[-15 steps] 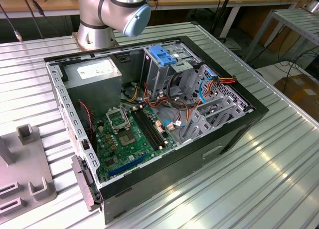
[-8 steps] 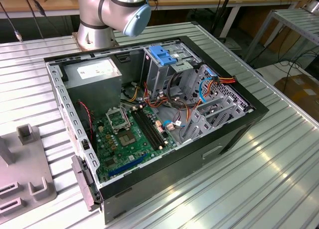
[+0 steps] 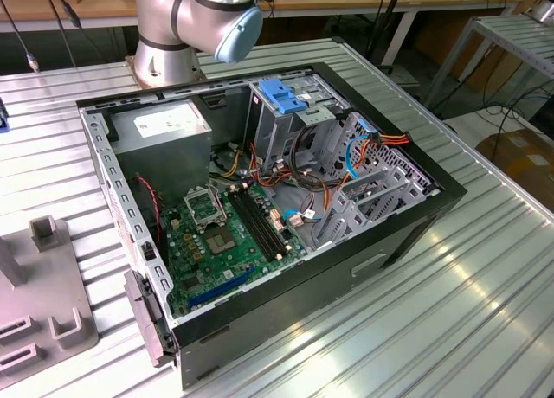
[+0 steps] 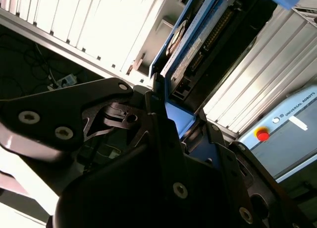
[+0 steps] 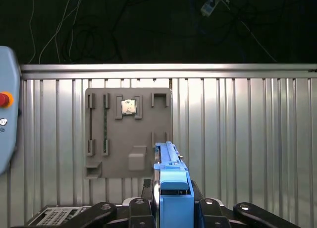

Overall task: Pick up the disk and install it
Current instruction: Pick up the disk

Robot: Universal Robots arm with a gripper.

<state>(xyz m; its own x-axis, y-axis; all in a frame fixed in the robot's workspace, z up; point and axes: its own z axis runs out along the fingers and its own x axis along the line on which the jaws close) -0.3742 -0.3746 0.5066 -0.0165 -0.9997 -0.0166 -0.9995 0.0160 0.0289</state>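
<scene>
Second wrist view shows the gripper (image 4: 171, 116) with its fingers pinching the disk (image 4: 208, 44) by its blue carrier rails, edge-on above the ribbed desk (image 4: 277, 64). Carrying it well probably calls for a firm, square hold, so the rails meet the drive cage (image 3: 264, 130) untilted.
</scene>
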